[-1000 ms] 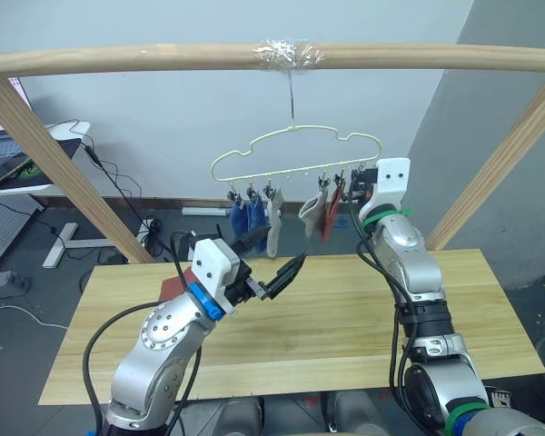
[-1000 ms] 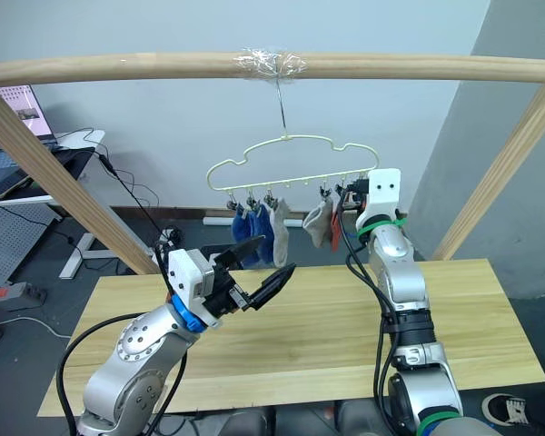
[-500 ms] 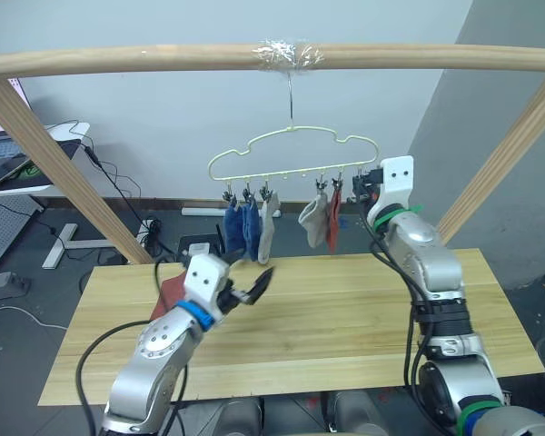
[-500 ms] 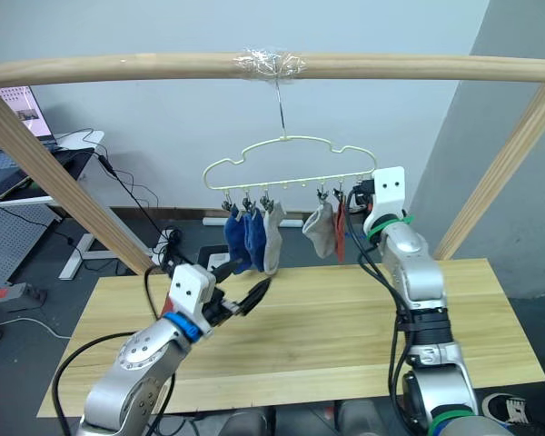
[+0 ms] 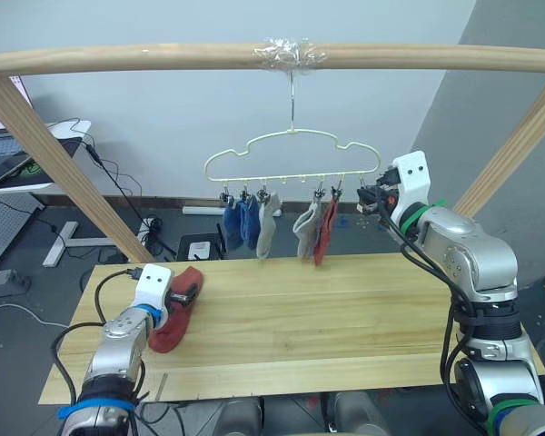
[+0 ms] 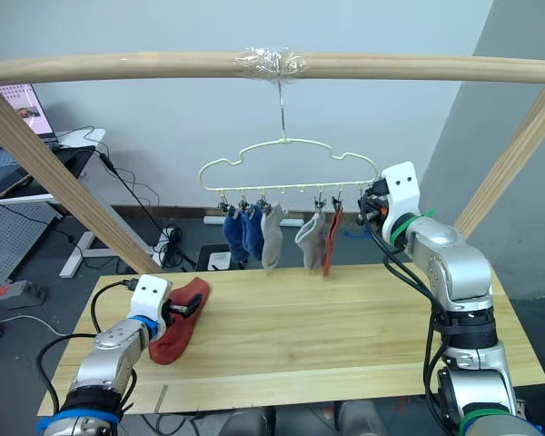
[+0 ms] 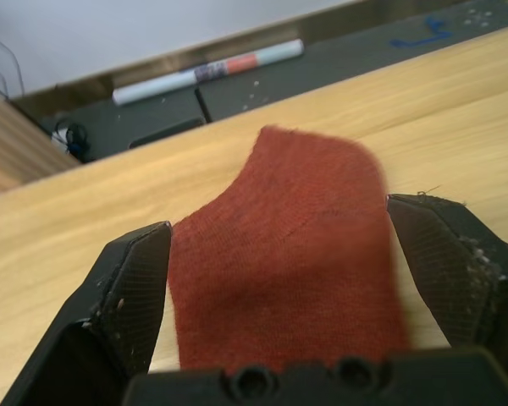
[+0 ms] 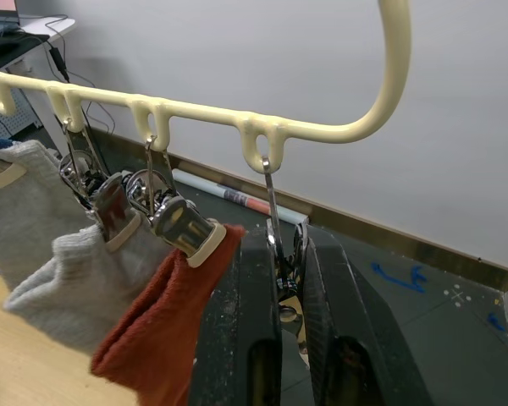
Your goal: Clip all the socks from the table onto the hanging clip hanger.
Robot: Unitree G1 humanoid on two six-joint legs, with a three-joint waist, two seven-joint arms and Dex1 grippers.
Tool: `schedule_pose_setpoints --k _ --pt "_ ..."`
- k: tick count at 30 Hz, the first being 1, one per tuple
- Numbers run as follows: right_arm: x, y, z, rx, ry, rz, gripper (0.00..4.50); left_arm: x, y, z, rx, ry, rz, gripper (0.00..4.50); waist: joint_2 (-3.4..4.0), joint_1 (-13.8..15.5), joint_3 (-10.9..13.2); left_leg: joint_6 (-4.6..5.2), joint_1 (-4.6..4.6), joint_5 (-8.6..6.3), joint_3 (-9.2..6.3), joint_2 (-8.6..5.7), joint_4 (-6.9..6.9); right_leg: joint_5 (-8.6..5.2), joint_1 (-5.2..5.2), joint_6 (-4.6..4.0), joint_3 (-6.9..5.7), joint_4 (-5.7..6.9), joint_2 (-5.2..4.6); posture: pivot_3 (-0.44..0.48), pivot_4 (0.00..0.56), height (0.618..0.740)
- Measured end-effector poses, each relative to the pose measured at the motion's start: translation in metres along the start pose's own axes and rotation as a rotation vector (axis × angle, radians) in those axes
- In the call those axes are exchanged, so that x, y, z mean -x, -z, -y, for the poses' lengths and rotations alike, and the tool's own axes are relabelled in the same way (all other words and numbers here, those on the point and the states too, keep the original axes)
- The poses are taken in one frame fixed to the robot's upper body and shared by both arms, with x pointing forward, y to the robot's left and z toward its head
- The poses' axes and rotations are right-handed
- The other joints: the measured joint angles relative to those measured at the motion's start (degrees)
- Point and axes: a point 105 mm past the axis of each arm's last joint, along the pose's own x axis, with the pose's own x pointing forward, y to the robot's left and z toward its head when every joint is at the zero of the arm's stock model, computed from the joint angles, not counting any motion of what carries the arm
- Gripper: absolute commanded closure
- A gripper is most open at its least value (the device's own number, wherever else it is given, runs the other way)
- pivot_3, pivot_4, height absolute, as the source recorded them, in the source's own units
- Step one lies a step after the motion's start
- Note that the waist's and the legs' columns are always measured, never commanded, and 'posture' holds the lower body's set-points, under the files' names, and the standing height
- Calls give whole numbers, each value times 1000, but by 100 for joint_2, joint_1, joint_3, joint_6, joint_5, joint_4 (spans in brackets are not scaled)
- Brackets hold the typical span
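Left gripper (image 7: 279,254) spread wide, straddling red sock (image 5: 173,312) on table (image 5: 345,309). Right gripper (image 8: 289,279) pinched end clip (image 8: 281,254) of hanger (image 5: 291,154); five socks (image 5: 259,222) hung alongside, under pole (image 5: 163,58).

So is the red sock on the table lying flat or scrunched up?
Lying flat. The rust-red sock is spread out on the table, between the open fingers of the left tool.

Table (image 5: 345,309): bare right of the rust-red sock (image 5: 175,309). Clip hanger (image 5: 291,154): five hung socks (image 5: 274,225) crowd its underside; middle loops vacant.
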Motion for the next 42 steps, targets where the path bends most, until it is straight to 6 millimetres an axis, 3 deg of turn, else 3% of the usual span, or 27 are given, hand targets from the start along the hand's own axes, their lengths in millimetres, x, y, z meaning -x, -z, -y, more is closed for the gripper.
schedule_pose_setpoints --k 6,7,11,22,24,27,30,33,35,38,42 --pt "1 -1 -5 -9 -4 -8 4479 -6 7 0 61 80 -75 0 6 -24 1 0 8 0 0 -1 0 -1 2 1 1 8 -1 -36 164 740" --pt "1 -1 -5 -10 0 -8 4479 -5 9 -1 39 81 -85 183 7 -39 1 0 13 0 1 -1 0 -1 5 1 2 10 -1 -36 164 740" --pt "0 -1 -5 -15 -1 -7 4479 -2 16 -3 -87 87 -104 1184 8 -94 1 0 27 0 7 0 -2 -1 12 1 9 14 -1 -29 168 740" --pt "-4 -4 -2 -10 1 10 4479 1 19 10 -208 125 -55 4307 11 -117 4 0 34 0 9 2 -4 -1 13 1 11 19 -1 -20 168 740" --pt "-4 -5 -1 -7 1 14 4479 2 19 18 -192 151 -36 4452 15 -110 8 0 29 0 7 1 -5 -2 13 2 11 15 -3 -14 167 740" --pt "-6 -5 -1 -12 -2 11 4479 5 19 41 -178 236 -16 4452 16 -103 10 0 19 0 6 0 -5 -1 10 2 10 8 -4 -12 165 740" --pt "-8 -5 -1 -31 -13 -3 4479 10 10 78 -144 362 32 4452 16 -92 16 0 1 0 0 -1 -4 0 0 2 6 2 -6 -13 163 740" --pt "-7 -8 1 -120 -34 -50 4479 24 -35 132 -66 531 202 4452 15 -61 30 0 -15 0 -7 -2 0 2 -8 2 2 3 -8 -17 160 740" --pt "-6 -15 3 -192 -37 -70 4479 37 -64 158 -55 617 297 4452 15 -58 30 0 -15 0 -6 -2 -1 2 -9 2 2 2 -6 -25 158 740" --pt "-3 -22 3 -320 -48 -99 4479 55 -95 198 -56 733 408 4452 19 -62 31 0 -14 0 -2 -2 -1 2 -9 2 3 1 -4 -35 156 740" --pt "-2 -21 -9 -442 -88 -167 4479 62 -119 241 -56 804 485 4452 20 -87 32 1 -15 0 -1 -2 -1 1 -9 2 2 1 -3 -53 153 740"
